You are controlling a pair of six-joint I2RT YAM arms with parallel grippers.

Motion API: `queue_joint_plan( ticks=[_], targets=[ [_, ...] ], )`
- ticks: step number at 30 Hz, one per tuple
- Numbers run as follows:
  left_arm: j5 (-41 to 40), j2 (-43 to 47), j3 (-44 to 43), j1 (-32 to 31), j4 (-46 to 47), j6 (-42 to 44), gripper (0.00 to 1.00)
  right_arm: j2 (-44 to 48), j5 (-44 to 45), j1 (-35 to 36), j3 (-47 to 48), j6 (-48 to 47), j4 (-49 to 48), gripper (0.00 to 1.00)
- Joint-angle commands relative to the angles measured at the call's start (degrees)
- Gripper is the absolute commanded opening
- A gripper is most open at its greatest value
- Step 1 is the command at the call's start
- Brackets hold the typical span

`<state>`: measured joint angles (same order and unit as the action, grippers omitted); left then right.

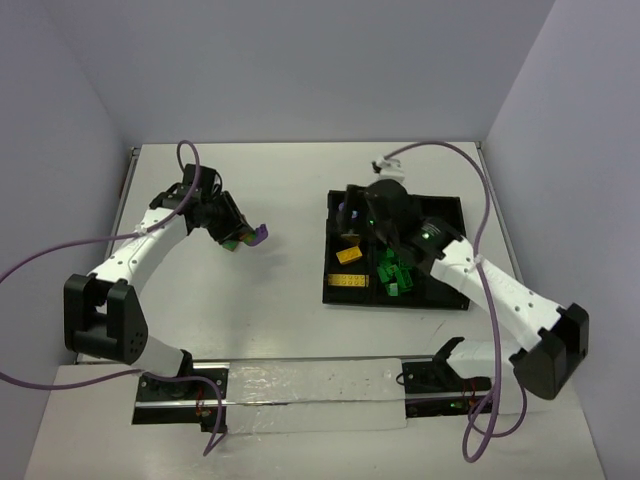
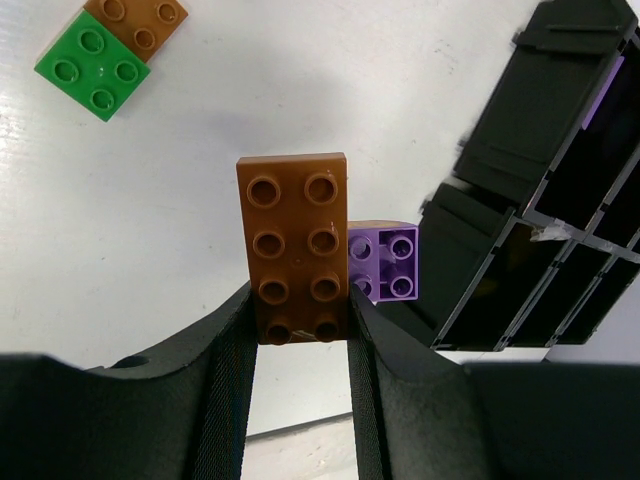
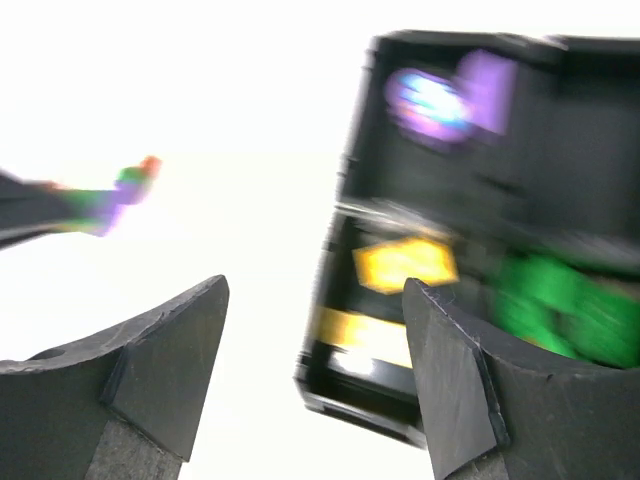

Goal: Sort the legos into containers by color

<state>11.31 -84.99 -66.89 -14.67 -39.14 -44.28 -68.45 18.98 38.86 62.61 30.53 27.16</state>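
Left gripper (image 2: 300,300) is clamped on the near end of an orange brick (image 2: 295,230), its two black fingers (image 2: 230,380) pressed against the brick's long sides. A small purple brick (image 2: 385,262) clings to the orange one's right flank, just past the right fingertip. Ahead and to the left of the fingertips, we see a green-and-orange pair (image 2: 105,45) lying studs-up on the white table (image 2: 200,170). Off to the gripper's right stands the black tray (image 2: 500,150).

Right gripper (image 3: 312,290) hangs over the tray's left edge, jaws apart with nothing between them. Its view is blurred, but we make out yellow bricks (image 3: 405,263) just beyond its right finger and green bricks (image 3: 560,300) farther right. Purple pieces (image 3: 450,95) sit in a compartment farther ahead.
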Motion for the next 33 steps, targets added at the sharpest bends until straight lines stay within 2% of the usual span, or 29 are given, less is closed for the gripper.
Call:
queue_joint_plan(
  ticks=[1, 4, 12, 16, 20, 23, 28, 33],
  targets=[
    [0.6, 2.0, 0.4, -0.6, 5.5, 1.5, 0.0, -10.8, -10.1, 4.9, 9.3, 0.0, -4.9, 0.8],
    [0.6, 2.6, 1.1, -0.6, 6.5, 1.4, 0.0, -17.1, -17.1, 5.3, 14.0, 2.6, -6.4, 0.83],
    [2.5, 5.3, 4.0, -0.6, 10.7, 0.3, 0.0, -26.8, -28.6, 5.2, 20.0, 8.6, -11.6, 0.85],
    [3.6, 6.7, 5.3, -0.6, 12.3, -0.3, 0.0, -29.6, -30.7, 5.0, 20.4, 11.1, -15.0, 0.84],
    [3.5, 6.7, 4.6, -0.6, 11.4, 0.0, 0.0, -33.0, -33.0, 4.0, 21.5, 13.1, -17.1, 0.76],
    [3.0, 6.6, 3.5, -0.6, 10.5, 0.3, 0.0, -33.4, -32.6, 3.9, 19.6, 14.4, -21.0, 0.75],
    [3.3, 7.3, 2.8, -0.7, 10.6, 0.2, 0.0, -36.5, -32.6, 3.0, 22.2, 14.6, -20.0, 0.74],
    [3.7, 7.2, 2.5, -0.6, 10.5, -0.2, 0.0, -38.8, -33.2, 2.8, 22.7, 15.2, -20.6, 0.67]
  ],
)
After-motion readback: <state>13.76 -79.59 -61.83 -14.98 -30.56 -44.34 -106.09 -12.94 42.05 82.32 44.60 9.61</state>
